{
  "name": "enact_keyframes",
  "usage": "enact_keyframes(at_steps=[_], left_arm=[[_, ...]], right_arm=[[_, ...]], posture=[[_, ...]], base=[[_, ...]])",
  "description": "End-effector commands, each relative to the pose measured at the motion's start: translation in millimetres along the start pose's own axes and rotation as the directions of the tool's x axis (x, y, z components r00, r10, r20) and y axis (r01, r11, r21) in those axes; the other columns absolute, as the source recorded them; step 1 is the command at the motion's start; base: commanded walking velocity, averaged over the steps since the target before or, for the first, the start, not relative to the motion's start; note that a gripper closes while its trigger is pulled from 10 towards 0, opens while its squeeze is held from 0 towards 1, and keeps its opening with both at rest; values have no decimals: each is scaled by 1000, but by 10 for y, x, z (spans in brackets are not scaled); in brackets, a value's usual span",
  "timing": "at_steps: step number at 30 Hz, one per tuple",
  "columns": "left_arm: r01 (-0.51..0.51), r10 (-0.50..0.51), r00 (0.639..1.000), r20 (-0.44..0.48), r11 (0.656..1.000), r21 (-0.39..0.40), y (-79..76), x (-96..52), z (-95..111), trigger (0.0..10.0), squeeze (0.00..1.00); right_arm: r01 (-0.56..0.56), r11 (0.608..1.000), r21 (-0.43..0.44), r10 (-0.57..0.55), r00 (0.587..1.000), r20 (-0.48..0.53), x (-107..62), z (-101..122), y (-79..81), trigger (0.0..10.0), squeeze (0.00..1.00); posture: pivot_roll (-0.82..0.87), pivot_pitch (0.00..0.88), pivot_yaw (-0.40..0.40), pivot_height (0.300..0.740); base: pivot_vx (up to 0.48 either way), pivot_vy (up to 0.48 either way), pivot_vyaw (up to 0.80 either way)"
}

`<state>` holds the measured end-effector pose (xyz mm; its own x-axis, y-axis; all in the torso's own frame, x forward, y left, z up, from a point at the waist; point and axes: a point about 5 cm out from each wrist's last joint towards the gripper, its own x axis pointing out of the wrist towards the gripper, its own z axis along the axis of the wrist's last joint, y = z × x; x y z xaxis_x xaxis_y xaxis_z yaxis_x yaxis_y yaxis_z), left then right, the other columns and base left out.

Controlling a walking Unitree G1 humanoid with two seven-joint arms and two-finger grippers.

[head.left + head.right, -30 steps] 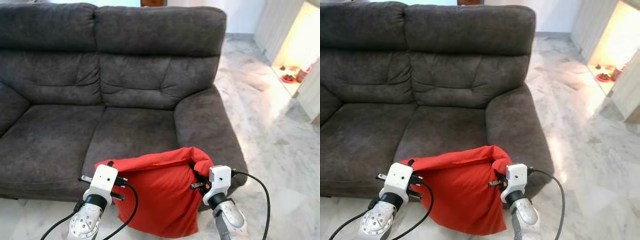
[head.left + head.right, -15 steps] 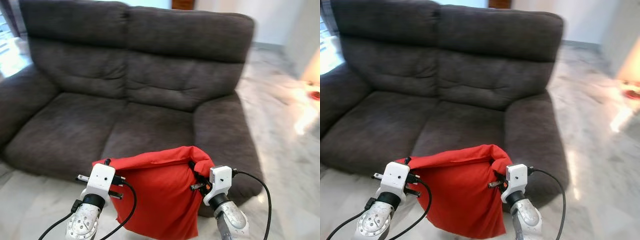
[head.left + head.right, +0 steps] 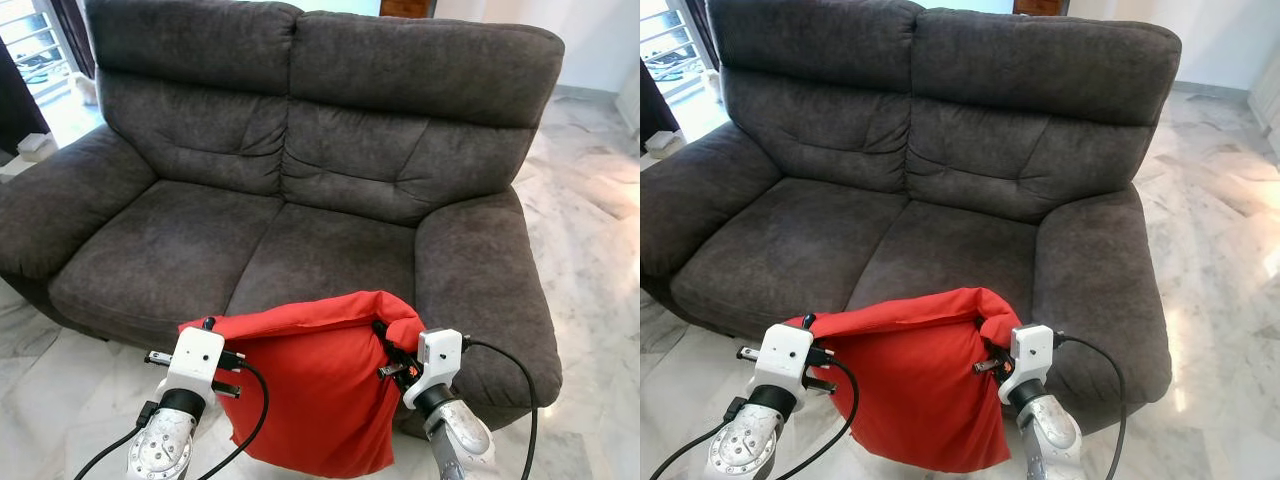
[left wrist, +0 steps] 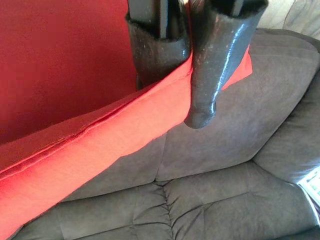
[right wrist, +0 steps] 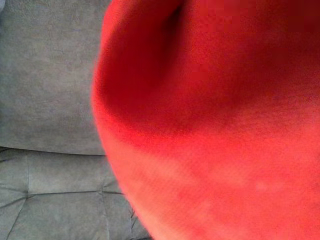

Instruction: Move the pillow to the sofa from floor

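Two grippers hold a red pillow [image 3: 315,390] up in front of a dark grey sofa [image 3: 300,190].
Soft, matte cloth hangs limp, folded along its upper edge, clear of the veined marble floor [image 3: 590,260]. In the left wrist view the left gripper [image 4: 182,75] pinches that hem between glossy black fingers [image 4: 215,60]. The right gripper [image 3: 385,345] is buried in the bunched corner; it is clamped on the cloth. Plush, tufted cushions lie beyond.

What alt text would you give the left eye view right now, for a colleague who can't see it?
A red pillow hangs between the robot's left gripper and right gripper, each pinching a top corner, in front of a dark grey two-seat sofa on a marble floor.
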<state>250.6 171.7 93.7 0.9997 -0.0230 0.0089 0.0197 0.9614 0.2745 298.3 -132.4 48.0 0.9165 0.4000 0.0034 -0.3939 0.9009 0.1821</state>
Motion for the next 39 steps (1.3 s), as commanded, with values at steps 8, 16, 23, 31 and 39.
enact_keyframes(at_steps=[8, 16, 23, 31, 39], left_arm=[[-113, 113, 990, 79, 994, -10, 226, 36, 201, 10000, 0], [-131, 134, 982, 133, 991, -29, 297, 118, 387, 10000, 0], [-168, 170, 961, 220, 985, -28, 454, 222, 668, 10000, 0], [-259, 246, 888, 388, 966, -19, 821, 346, 1298, 10000, 0], [-326, 303, 821, 484, 945, -39, 1102, 373, 1739, 10000, 0]], right_arm=[[86, 996, 15, -87, 993, 82, -73, 130, -126, 10000, 0], [65, 998, -22, -60, 983, 171, 10, 378, -81, 10000, 0], [30, 997, -66, -9, 955, 298, 179, 789, -8, 10000, 0], [-39, 989, -145, 103, 881, 462, 308, 1411, 199, 10000, 0], [-97, 976, -197, 187, 835, 517, 356, 1702, 355, 10000, 0]], posture=[[172, 149, -17, 737], [176, 157, -15, 737], [180, 158, -17, 737], [191, 156, -22, 737], [198, 155, -28, 737]], base=[[301, 0, 0], [315, 0, 0], [320, 0, 0], [334, 0, 0], [348, 0, 0]])
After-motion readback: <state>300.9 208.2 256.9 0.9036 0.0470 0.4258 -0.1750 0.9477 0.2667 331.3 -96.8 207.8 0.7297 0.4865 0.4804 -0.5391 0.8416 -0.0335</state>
